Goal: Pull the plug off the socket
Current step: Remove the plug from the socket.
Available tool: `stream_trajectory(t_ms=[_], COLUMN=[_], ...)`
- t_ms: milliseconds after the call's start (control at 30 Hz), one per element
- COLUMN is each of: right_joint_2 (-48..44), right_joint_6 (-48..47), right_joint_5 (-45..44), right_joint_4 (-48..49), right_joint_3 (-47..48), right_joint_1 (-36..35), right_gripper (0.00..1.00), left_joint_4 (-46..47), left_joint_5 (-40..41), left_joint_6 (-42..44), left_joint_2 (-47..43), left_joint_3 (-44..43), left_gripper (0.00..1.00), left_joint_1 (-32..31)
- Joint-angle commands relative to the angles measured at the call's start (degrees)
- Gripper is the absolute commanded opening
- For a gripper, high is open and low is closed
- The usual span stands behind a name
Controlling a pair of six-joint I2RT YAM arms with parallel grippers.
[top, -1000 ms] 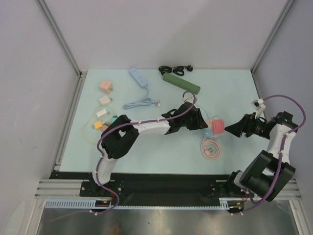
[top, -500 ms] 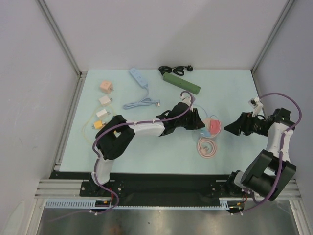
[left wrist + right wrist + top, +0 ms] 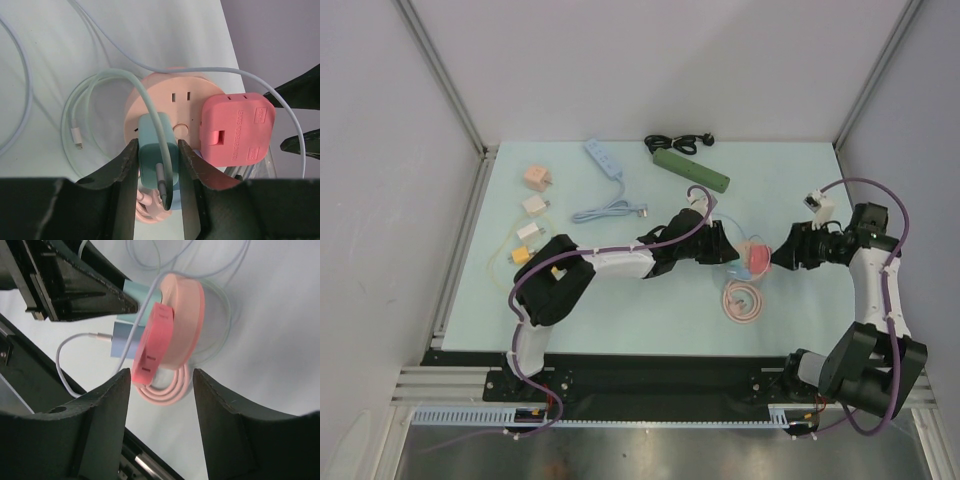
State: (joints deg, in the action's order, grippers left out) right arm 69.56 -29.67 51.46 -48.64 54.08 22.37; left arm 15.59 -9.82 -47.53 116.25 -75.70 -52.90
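Note:
A round pink socket [image 3: 175,95] is held up above the pale table, with a teal plug [image 3: 157,165], a red plug [image 3: 236,127] and a lavender plug [image 3: 122,342] stuck in its face. My left gripper [image 3: 157,144] is shut on the teal plug, one finger on each side. In the top view the left gripper [image 3: 732,252] is just left of the socket [image 3: 757,258]. From the right, my right gripper [image 3: 780,256] stands open, its tips close to the socket's lower edge [image 3: 182,315] and the red plug [image 3: 155,340]. Nothing lies between its fingers.
A pink coiled cable [image 3: 744,300] lies under the socket, with thin white and teal cables around it. A green power strip [image 3: 692,170], black cord [image 3: 678,143] and blue power strip [image 3: 603,157] lie at the back. Several small chargers [image 3: 533,205] sit at the left.
My right gripper has moved left up to the socket and its jaws have narrowed. The left gripper, still on the teal plug, shifted the socket slightly left.

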Motion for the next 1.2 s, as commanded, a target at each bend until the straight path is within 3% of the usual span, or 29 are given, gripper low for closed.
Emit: stream_trajectory(t_ms=[0, 433, 567, 733, 867, 967, 1167], right_joint_2=[0.49, 2.69, 3.12, 5.84, 9.01, 11.46, 15.86], right_joint_6=[5.93, 11.48, 12.09, 12.71, 12.97, 12.97, 13.15], right_joint_5=[-2.94, -6.55, -7.78, -5.85, -4.71, -2.16, 5.74], right_joint_4=[5.57, 7.42, 7.07, 5.41, 2.51, 0.31, -4.0], right_joint_3=[0.93, 1.81, 1.99, 2.87, 5.24, 7.43, 11.3], right_joint_1=[-3.29, -11.64, -12.7, -13.32, -13.41, -13.41, -12.62], right_gripper=[0.58, 0.55, 0.46, 0.2, 0.15, 0.0, 0.0], left_joint_4=[6.82, 6.38, 5.5, 4.88, 4.09, 3.65, 1.46], left_joint_5=[-1.95, -0.55, 0.86, 1.74, 2.18, 2.97, 4.54], left_joint_6=[-0.99, -2.22, -2.39, -2.13, -1.52, -0.9, 0.59], left_joint_2=[-4.54, -4.1, -3.83, -2.87, -2.52, -2.43, -1.55], left_joint_3=[-0.85, -1.11, -1.55, -2.52, -2.78, -2.78, -3.84], left_gripper=[0.0, 0.0, 0.0, 0.0, 0.0, 0.0, 0.0], left_joint_1=[0.43, 0.43, 0.35, 0.35, 0.26, -0.09, -0.18])
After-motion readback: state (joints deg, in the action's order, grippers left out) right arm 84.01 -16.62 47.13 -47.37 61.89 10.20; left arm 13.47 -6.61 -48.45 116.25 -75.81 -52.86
